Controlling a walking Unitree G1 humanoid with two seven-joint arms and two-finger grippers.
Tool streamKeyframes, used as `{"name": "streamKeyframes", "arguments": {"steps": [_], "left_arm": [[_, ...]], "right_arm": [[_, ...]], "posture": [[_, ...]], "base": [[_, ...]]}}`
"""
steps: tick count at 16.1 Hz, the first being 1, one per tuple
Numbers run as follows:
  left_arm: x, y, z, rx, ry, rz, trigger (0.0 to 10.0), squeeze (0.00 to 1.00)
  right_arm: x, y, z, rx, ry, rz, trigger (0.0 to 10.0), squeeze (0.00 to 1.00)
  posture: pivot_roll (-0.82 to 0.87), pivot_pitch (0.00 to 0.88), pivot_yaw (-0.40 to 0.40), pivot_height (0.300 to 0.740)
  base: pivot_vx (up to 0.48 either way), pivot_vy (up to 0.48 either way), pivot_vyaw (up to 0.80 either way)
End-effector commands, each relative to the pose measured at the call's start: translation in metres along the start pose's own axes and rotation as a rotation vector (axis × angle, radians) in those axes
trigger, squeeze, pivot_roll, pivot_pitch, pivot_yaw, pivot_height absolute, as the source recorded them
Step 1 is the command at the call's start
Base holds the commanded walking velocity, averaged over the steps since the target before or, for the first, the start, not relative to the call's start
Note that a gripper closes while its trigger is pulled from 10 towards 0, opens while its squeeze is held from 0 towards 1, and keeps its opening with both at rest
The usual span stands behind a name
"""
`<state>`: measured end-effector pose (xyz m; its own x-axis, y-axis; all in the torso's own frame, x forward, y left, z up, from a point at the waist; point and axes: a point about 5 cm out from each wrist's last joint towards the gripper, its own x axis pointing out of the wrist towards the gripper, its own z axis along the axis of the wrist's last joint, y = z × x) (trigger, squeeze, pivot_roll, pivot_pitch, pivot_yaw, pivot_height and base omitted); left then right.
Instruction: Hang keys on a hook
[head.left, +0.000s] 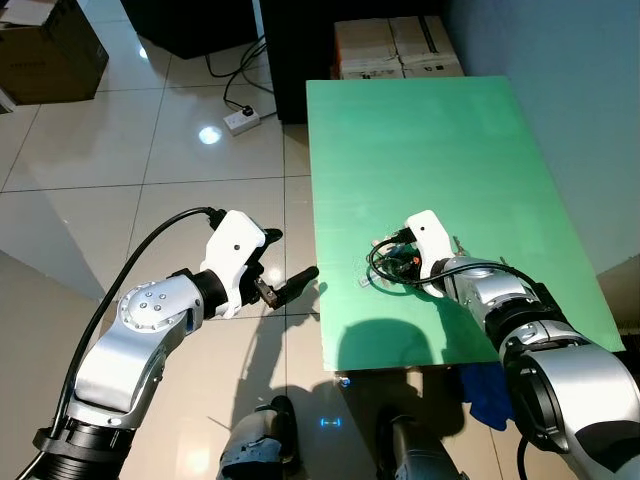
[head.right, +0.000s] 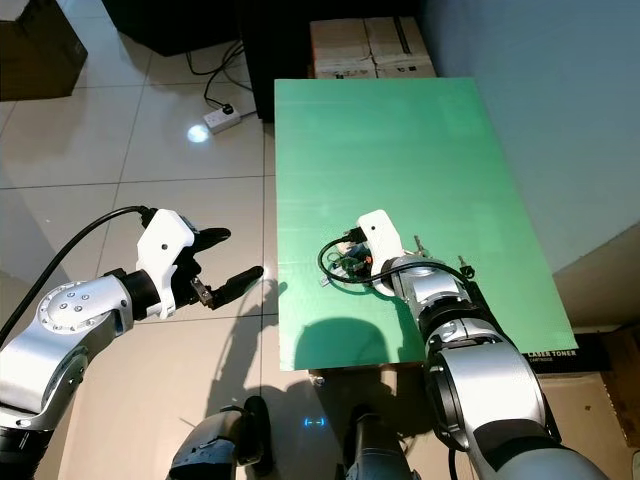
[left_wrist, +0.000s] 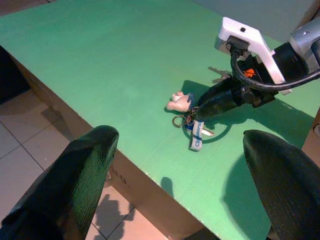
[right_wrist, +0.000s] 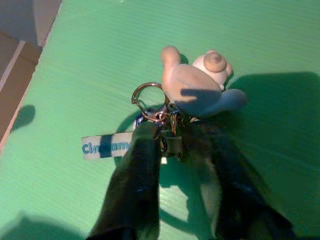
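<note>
A green bench (head.left: 420, 150) carries the keys (right_wrist: 172, 125) near its front-left edge, a pale figurine (right_wrist: 197, 82) and a strap (right_wrist: 102, 146) on their ring. The right pincer (right_wrist: 175, 137) rests on them, fingers closed around the bunch. The left pincer (head.left: 280, 265) hovers open over the floor tiles (head.left: 150, 150), just beside the bench edge.

light: bright overhead | glare: floor (head.left: 209, 134) | shadows: hard on green table (head.left: 430, 150) | focus: sharp
</note>
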<state>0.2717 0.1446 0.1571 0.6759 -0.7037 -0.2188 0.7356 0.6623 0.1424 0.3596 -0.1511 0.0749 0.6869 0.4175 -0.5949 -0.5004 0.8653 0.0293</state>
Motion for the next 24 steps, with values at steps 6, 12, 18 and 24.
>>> {"name": "streamKeyframes", "arguments": {"steps": [6,12,18,24], "left_arm": [[0.0,0.0,0.002,0.014,-0.002,0.007,10.0,0.0],[0.0,-0.003,0.002,0.017,-0.005,0.008,10.0,0.0],[-0.002,-0.002,0.001,0.022,-0.006,0.015,10.0,0.0],[-0.004,-0.002,-0.002,0.027,-0.002,0.027,10.0,0.0]], "right_arm": [[-0.008,-0.01,-0.002,0.048,-0.01,0.047,0.0,0.0],[-0.033,-0.03,-0.005,0.012,-0.033,0.22,0.0,0.0],[-0.055,-0.039,-0.015,-0.035,-0.025,0.271,0.0,0.0],[-0.065,-0.041,-0.045,-0.073,-0.001,0.113,0.0,0.0]], "posture": [[0.06,0.266,0.026,0.74],[0.03,0.265,0.023,0.74],[0.02,0.268,0.02,0.74],[0.01,0.248,0.025,0.74]], "base": [[0.0,0.0,0.0],[0.0,0.0,0.0],[0.0,0.0,0.0],[0.0,0.0,0.0]]}}
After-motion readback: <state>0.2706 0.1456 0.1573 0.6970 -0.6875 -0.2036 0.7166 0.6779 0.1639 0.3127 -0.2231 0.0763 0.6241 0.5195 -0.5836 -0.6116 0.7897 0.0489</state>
